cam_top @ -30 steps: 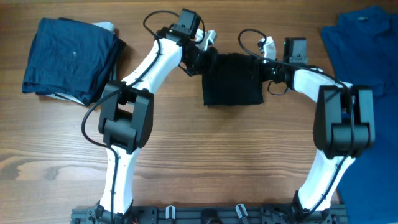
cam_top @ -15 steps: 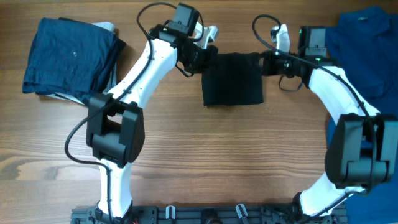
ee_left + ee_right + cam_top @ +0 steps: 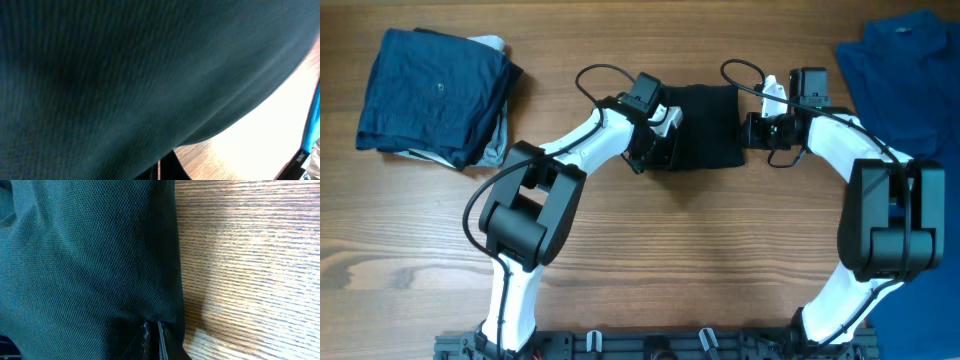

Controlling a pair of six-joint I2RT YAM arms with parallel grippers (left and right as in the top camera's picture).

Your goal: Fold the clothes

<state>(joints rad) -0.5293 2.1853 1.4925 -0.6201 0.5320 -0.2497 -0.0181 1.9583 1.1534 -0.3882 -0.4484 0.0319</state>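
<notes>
wooden table (image 3: 720, 250), grain running left to right. bright blue shirt (image 3: 910, 70) spread at the far right edge. navy folded stack (image 3: 435, 90) at far left, a pale layer showing beneath it. black t-shirt (image 3: 705, 125) lies as a folded rectangle at far centre, between the two arms. left claw (image 3: 658, 150) closed, empty, at the shirt's left edge by its near corner; cloth fills its wrist view. right claw (image 3: 752, 130) nearly shut beside the shirt's right edge, fingertips (image 3: 152, 340) nearly together at the hem.

Robotics lab bench: wooden table (image 3: 700, 260), left arm (image 3: 525, 205) and right arm (image 3: 885, 215) at its edge.
</notes>
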